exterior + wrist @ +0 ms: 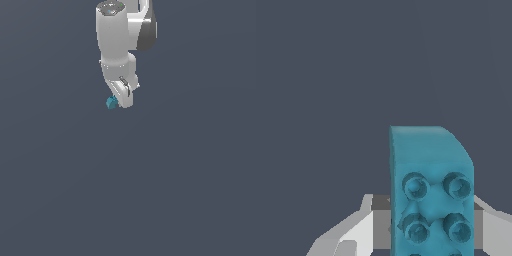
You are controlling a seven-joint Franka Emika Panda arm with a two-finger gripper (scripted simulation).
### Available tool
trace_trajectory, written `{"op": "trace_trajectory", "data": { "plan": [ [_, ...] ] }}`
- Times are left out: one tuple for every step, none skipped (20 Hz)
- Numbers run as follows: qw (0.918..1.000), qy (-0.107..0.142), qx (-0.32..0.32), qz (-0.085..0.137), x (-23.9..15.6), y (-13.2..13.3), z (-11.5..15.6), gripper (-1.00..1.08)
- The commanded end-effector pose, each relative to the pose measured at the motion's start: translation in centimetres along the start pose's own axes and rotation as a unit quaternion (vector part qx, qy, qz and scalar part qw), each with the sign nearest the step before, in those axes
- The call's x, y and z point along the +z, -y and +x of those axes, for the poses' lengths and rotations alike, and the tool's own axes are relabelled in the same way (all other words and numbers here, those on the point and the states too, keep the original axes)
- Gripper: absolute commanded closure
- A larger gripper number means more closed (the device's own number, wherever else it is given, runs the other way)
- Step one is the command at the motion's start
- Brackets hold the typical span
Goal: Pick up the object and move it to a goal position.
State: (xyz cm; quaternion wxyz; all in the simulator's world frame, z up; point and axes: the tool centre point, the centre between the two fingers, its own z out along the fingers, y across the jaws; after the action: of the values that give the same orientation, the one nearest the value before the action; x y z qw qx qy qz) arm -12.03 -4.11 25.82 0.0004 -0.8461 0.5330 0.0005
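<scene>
Exterior view: the white Panda arm (117, 37) hangs down from the top of the frame, wrist and hand pointing downward. The fingers (119, 102) sit at its lowest end. A tiny teal-blue block (111, 103) shows at that tip, on the side toward the exterior view's left, touching the white finger body. Only a small part of the block is visible there; the rest is hidden behind the hand. The background is a uniform dark slate grey in every direction; I cannot tell from this view whether it is a bench surface or how far below the block it lies. No shadow or contact line is visible under the block.

Wrist view: the block (431, 190) fills the lower middle of the picture and reads as an oblong with one rounded corner. Its studded face is turned toward the camera, with four round studs visible in a two-by-two grid and more cut off at the frame edge. White finger parts (351, 235) flank the block on both sides, with a grey band running behind it between them.

Finger state: narrow, closed against the block, which is held between them. Exact pad contact is hidden by the block itself.

Block orientation: long axis runs up and down the wrist view.
</scene>
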Motion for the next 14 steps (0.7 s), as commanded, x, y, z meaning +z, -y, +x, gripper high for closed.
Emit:
{"op": "trace_trajectory", "data": {
  "plan": [
    [1.0000,-0.001,0.000,0.000,-1.4,-0.9,-0.1,1.08],
    [1.0000,-0.001,0.000,0.000,-1.9,-1.2,-0.1,1.08],
    [1.0000,-0.001,0.000,0.000,-2.4,-1.5,-0.2,1.08],
    [1.0000,-0.001,0.000,0.000,-2.8,-1.8,-0.2,1.08],
    [1.0000,-0.001,0.000,0.000,-3.1,-2.0,-0.2,1.08],
    [1.0000,-0.001,0.000,0.000,-3.5,-2.2,-0.3,1.08],
    [1.0000,-0.001,0.000,0.000,-3.8,-2.4,-0.3,1.08],
    [1.0000,-0.001,0.000,0.000,-4.0,-2.5,-0.3,1.08],
    [1.0000,-0.001,0.000,0.000,-4.3,-2.7,-0.3,1.08],
    [1.0000,-0.001,0.000,0.000,-4.5,-2.8,-0.3,1.08],
    [1.0000,-0.001,0.000,0.000,-4.6,-2.9,-0.3,1.08],
    [1.0000,-0.001,0.000,0.000,-4.7,-2.9,-0.3,1.08],
    [1.0000,-0.001,0.000,0.000,-4.8,-2.9,-0.4,1.08],
    [1.0000,-0.001,0.000,0.000,-4.8,-2.9,-0.4,1.08]
  ]
}}
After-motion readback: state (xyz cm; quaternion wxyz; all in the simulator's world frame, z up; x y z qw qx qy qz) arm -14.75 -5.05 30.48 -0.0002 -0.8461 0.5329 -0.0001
